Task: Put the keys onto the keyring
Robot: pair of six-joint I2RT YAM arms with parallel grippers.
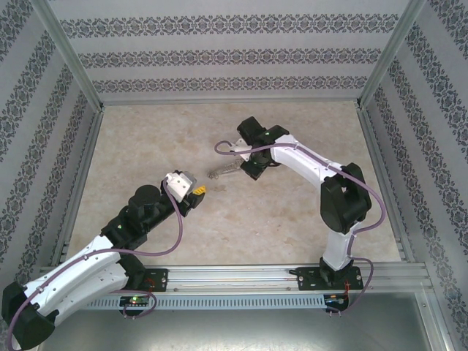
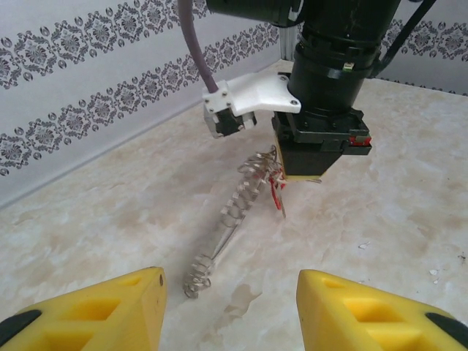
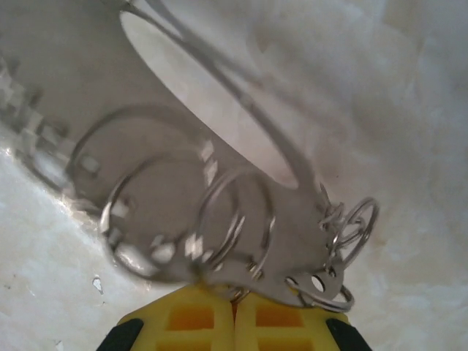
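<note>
The left arm and right arm are wearing glossy white shells over rounded black joints, each with a purple cable running along it. The left gripper is showing blocky yellow fingers with hollow square pockets and black ends. A white bracket is sitting against the right wrist's black cylinder. A green light is glowing at the left base.
</note>
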